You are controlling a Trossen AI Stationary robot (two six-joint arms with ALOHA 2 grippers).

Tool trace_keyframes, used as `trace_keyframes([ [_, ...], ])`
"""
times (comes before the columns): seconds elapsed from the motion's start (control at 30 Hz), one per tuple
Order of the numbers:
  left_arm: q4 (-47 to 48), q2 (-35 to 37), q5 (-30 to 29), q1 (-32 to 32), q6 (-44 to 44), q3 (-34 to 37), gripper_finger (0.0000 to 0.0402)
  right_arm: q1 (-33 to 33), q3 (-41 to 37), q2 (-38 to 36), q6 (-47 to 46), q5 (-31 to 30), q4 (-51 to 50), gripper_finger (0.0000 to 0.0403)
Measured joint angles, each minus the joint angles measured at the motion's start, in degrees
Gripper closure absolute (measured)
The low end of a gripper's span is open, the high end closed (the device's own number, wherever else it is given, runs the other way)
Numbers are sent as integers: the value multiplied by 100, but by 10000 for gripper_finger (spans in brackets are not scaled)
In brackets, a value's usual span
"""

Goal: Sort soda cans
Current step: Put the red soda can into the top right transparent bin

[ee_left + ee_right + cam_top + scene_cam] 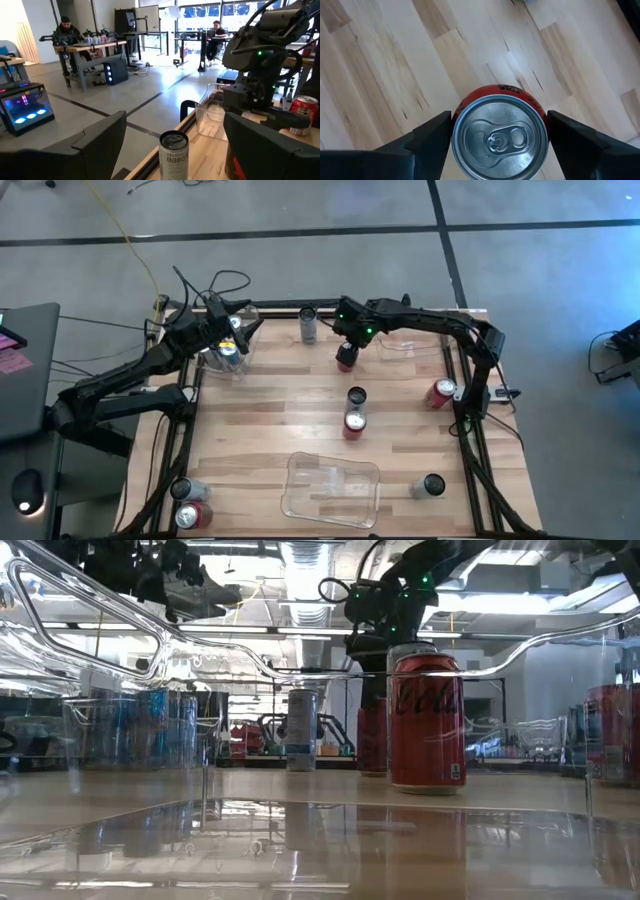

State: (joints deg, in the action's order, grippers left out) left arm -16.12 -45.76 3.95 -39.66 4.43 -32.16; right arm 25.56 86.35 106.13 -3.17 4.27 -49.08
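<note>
Edges: red can (439, 393) is sitting at right edge of wood table (260, 430); red & silver cans (190, 505) are crowding near-left corner, dark can (432, 485) near-right. Centre strip is staying open round 2 cans (354, 412). Right gripper (346, 356) is straddling upright red can (499, 131) at far side, fingers (432, 137) apart, beside it. Left gripper (228, 342) is hanging over far-left bin (235, 358), fingers apart. Clear bin (330, 488) is lying near front. People are sitting at desks beyond
</note>
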Motion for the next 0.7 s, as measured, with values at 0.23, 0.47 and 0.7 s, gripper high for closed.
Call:
trace_keyframes([
  [0.23,0,0,0,-1,23,0,70,-2,1,-2,-89,-201,-7,106],
  [0.47,-4,0,0,0,28,0,70,-15,248,20,-66,-249,-361,110],
  [0.7,-2,0,0,0,30,0,70,-9,828,20,-45,-289,-968,111],
])
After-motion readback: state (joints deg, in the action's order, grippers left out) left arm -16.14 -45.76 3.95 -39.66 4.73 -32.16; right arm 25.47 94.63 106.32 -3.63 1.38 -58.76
